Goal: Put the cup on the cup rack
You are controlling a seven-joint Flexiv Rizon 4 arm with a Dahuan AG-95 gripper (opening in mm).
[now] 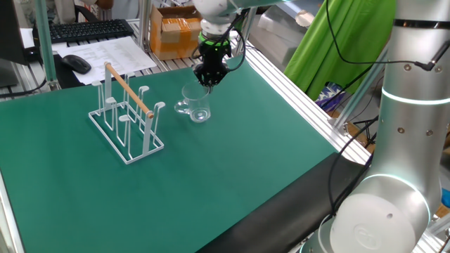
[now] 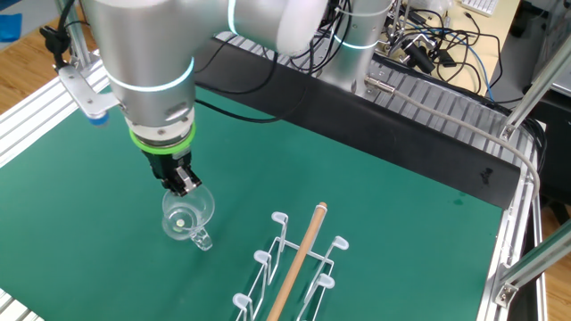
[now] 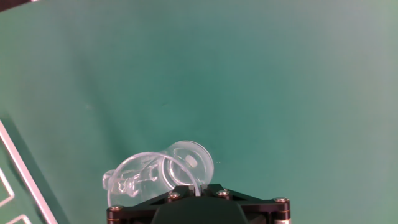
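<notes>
The cup [image 1: 197, 107] is a clear glass mug seen against the green mat, its handle towards the cup rack [image 1: 126, 119]. My gripper [image 1: 209, 81] comes down from above and is shut on the far side of the cup's rim. From the other side, the gripper [image 2: 185, 184] pinches the rim of the cup [image 2: 186, 218], and the cup rack [image 2: 290, 263] stands to its right with its wooden rod on top. In the hand view the cup [image 3: 155, 174] lies just past the fingers [image 3: 180, 185], a thin strip of rim between them. Whether the cup's base touches the mat I cannot tell.
A keyboard [image 1: 88, 29], a mouse [image 1: 76, 63], papers and a cardboard box [image 1: 172, 31] lie beyond the mat's far edge. An aluminium rail [image 1: 295, 91] borders the mat on the right. The arm's large base [image 1: 394, 176] stands at the near right.
</notes>
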